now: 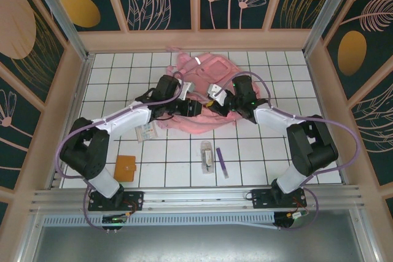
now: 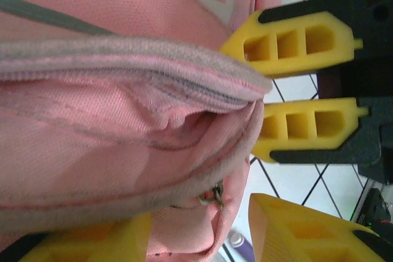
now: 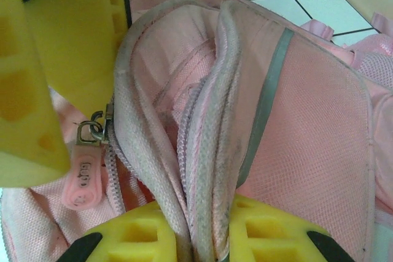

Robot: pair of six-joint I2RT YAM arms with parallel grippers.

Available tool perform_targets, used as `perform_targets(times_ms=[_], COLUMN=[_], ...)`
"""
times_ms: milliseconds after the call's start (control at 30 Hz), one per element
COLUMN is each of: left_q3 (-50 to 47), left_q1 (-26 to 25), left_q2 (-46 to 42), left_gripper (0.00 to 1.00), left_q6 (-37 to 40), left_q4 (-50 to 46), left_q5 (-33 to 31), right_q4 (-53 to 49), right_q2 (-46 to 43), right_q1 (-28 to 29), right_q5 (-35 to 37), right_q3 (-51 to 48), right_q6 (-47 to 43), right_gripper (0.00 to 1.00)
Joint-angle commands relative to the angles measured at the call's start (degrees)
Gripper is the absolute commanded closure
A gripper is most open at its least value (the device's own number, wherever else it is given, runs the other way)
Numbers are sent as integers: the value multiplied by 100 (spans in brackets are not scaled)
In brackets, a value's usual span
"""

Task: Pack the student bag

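White gridded counter [image 1: 178, 151] inside a wooden frame [image 1: 196, 40]. Both arms reach to the middle, and the left jaws and right jaws face each other close together over the bag.

Loose items all sit on the near side of the jaws, apart from the bag:
- Orange-brown wallet [image 1: 125, 168]: well off to the near-left of the left jaws, beside the left arm's black lower link.
- Flat whitish pack [image 1: 146, 131]: left of the left jaws, just beside the left forearm.
- Clear packet [image 1: 207, 154] with dark contents: straight nearward of both jaws.
- Purple pen [image 1: 221, 167]: just right of that packet.

Student bag [image 1: 215, 69] lies flat on the counter, running from under both jaws out to their far side.
- Right jaws: pinching the bag's folded opening rim [image 3: 202, 151], a yellow finger [image 3: 132, 234] on each side and the fabric squeezed between.
- Left jaws: spread, yellow fingers [image 2: 301, 231] wide apart, bag fabric and the zipper end loose in the gap.
- Right fingers [image 2: 288, 44] sit just across the rim from the left jaws, crowding that side.
- Right wrist view: a left finger [image 3: 55, 72] is right up against the zipper track. Touching or just beside, cannot tell.
- Pink zipper pull [image 3: 83, 179] hangs just below that finger.
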Motion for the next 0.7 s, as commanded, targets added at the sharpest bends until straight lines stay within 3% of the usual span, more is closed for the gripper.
perform_targets(times_ms=[0, 167, 300, 400, 500, 667], left_q3=[371, 634, 613, 450, 347, -23], left_q1=[-42, -46, -47, -39, 61, 631], left_q2=[280, 590, 506, 348, 88, -81], left_gripper=[56, 60, 93, 100, 100, 100], left_q6=[-143, -80, -75, 138, 565, 1452], left_q4=[-333, -760, -845, -844, -902, -853], left_q5=[-213, -533, -526, -423, 168, 2045], right_q4=[648, 599, 490, 272, -361, -1530], right_q2=[-26, 144, 194, 182, 171, 256], right_q1=[273, 416, 571, 550, 498, 487], right_q5=[-162, 38, 485, 703, 836, 1199], right_q3=[127, 316, 391, 354, 405, 545], right_q6=[411, 499, 355, 0, -845, -2387], right_gripper=[93, 92, 94, 94, 94, 100])
